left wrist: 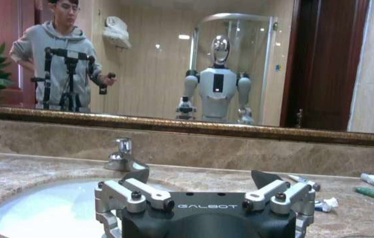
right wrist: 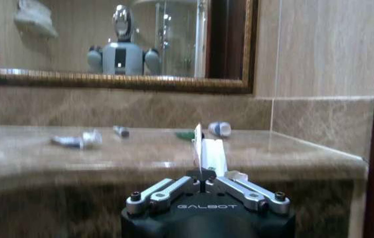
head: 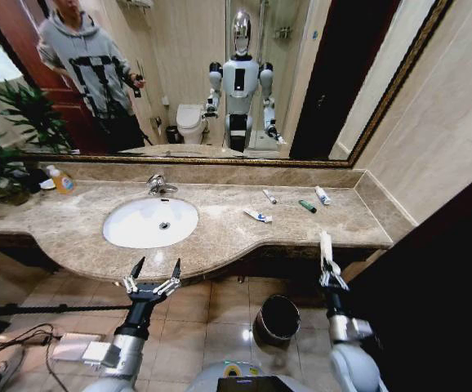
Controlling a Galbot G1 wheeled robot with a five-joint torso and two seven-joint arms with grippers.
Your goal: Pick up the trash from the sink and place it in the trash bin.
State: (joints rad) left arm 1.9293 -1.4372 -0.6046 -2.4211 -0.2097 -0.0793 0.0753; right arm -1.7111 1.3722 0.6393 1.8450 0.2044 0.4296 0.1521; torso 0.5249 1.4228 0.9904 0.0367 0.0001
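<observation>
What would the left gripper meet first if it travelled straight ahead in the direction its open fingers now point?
Either the front edge of the marble countertop or the mirror behind the sink. The left gripper sits open near that edge. Its height is hard to judge; if it is high enough, it would pass over the basin toward the mirror.

L gripper [head: 153, 268] fingers apart, R gripper [head: 327, 263] prob. pinched

Light: warm, even indoor light; the tabletop [head: 220, 229] is well lit.
Glare: a bright spot on the floor tiles beside the trash bin [head: 276, 319]; a soft sheen along the tabletop's front edge in the right wrist view.
Shadow: dark under the tabletop's overhang.
Distortion: head view bows the mirror frame [head: 220, 159] at its edges.
Blur: right wrist view is soft throughout; the left wrist view is sharper.
</observation>
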